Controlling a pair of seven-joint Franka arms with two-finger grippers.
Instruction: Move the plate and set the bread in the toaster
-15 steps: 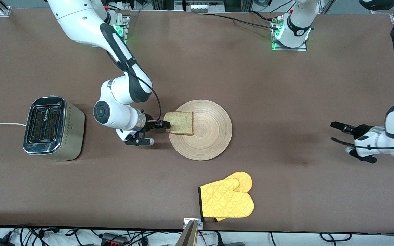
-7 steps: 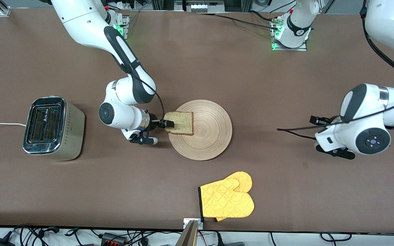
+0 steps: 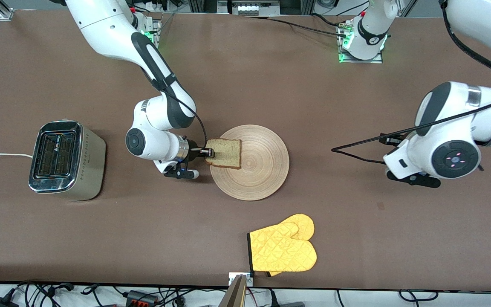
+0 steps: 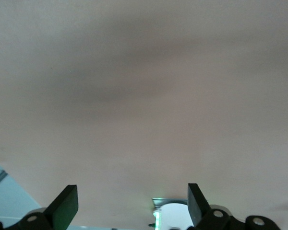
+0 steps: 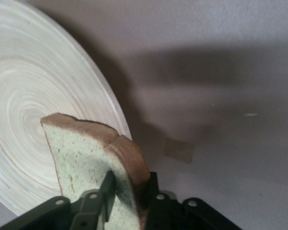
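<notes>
Now bread (image 3: 225,152) flat on plate (image 3: 262,179).

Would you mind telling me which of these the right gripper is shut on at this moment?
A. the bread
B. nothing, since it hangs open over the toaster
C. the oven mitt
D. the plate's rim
A: the right gripper has its jaws closed on the crust edge of the bread, lying flat on the plate, as the right wrist view shows.
</notes>
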